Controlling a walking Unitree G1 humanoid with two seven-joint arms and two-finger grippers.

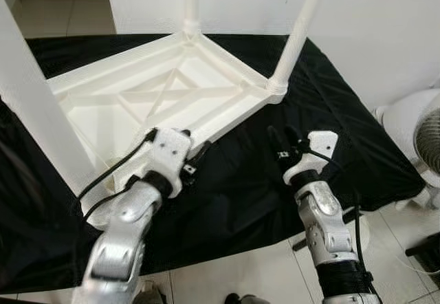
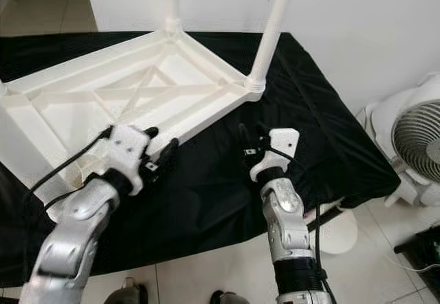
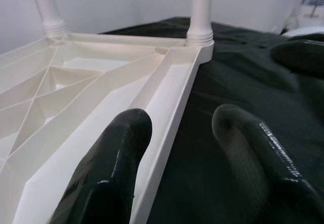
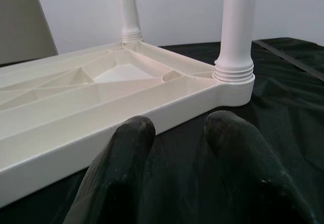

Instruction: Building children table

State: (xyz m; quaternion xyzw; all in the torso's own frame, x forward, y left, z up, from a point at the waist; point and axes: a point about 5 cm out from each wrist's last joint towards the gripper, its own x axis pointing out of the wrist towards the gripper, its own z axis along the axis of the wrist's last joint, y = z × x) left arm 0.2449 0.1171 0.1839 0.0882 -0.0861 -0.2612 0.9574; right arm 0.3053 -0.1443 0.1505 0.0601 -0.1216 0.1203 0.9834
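Left eye view: white tabletop (image 1: 172, 91) lies upside down on black cloth (image 1: 330, 111), legs (image 1: 299, 32) up. My left gripper (image 1: 199, 154), fingers apart, straddles its near rim. Right gripper (image 1: 283, 142) w/ fingers apart hovers over cloth nearby.

Left claw (image 1: 196, 158), right claw (image 1: 280, 144) agape

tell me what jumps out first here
A white plastic table lies upside down on a black cloth, legs pointing up. The left gripper has its fingers open astride the tabletop's near edge; the right gripper hovers over the cloth nearby.
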